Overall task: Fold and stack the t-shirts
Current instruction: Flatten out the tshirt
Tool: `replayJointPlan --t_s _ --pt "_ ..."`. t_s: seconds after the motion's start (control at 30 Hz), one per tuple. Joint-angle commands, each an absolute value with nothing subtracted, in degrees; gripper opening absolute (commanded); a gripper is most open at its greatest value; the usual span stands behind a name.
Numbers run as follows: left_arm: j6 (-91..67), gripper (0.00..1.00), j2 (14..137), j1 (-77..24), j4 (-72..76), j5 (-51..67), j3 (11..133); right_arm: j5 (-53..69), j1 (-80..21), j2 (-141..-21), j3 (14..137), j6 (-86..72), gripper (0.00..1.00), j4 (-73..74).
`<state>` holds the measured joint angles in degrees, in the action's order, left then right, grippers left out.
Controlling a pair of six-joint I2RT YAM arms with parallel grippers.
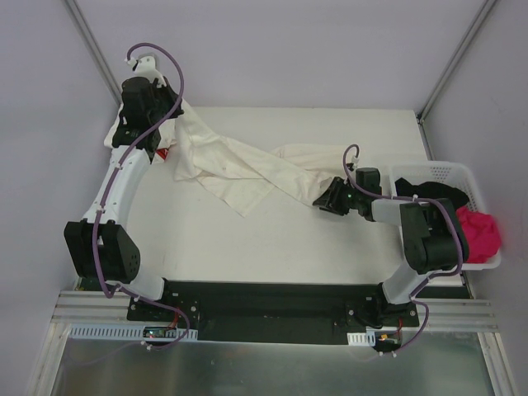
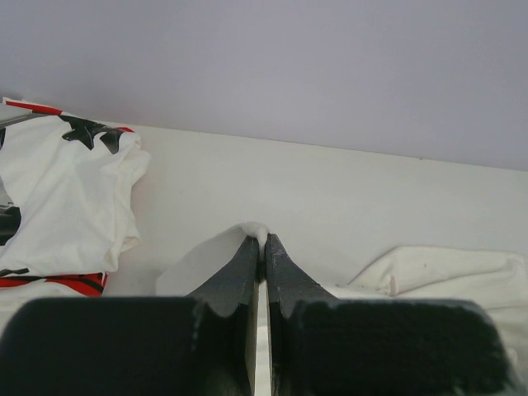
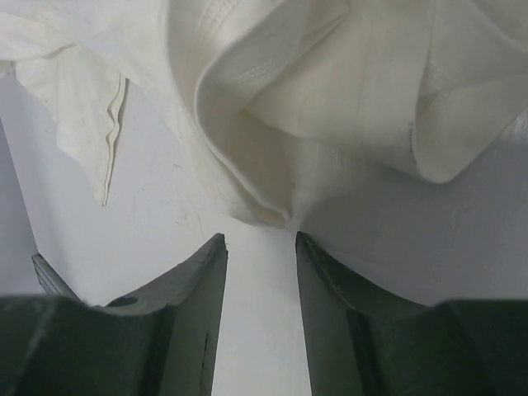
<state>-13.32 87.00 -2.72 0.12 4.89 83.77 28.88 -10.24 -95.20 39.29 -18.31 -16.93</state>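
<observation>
1. The right gripper hangs low over the table with its jaws partly apart and nothing between them. A rolled fold of the cream-white t-shirt lies just ahead of the fingertips.
2. The left gripper is closed tight at the far left corner. A small peak of cream cloth is pinched between its fingertips, so it seems to hold the other end of that shirt.
3. The step in hand looks like the right arm taking its own grip, so the shirt can be pulled flat between both arms.
4. To do it well, push forward until the fold's edge sits well between the fingers. Take the hem layer rather than the whole bunch, and close before lifting.
5. The shirt runs as a twisted band across the table from far left to the right gripper. It will need spreading before any fold.
6. The star-print t-shirt lies folded just beside the left gripper and partly under that arm. It could drag along if the cream shirt is pulled.
7. A white perforated basket stands at the right edge, close to the right arm's elbow, holding a black garment and a pink garment.
</observation>
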Motion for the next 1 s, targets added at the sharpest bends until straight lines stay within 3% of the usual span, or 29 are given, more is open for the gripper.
replayJointPlan --t_s 0.0,0.6,0.97 --pt "-12.22 0.0 86.66 -3.52 2.11 4.13 86.05 27.78 -9.76 -94.04 39.02 -16.7 0.41 -17.49" --pt "-12.04 0.0 86.92 -3.69 2.11 4.13 86.31 28.56 -10.02 -102.21 43.24 -18.45 0.41 -22.85" --pt "-11.87 0.0 87.36 -3.69 2.11 3.96 86.57 29.71 -10.2 -99.67 38.77 -19.33 0.37 -23.99"
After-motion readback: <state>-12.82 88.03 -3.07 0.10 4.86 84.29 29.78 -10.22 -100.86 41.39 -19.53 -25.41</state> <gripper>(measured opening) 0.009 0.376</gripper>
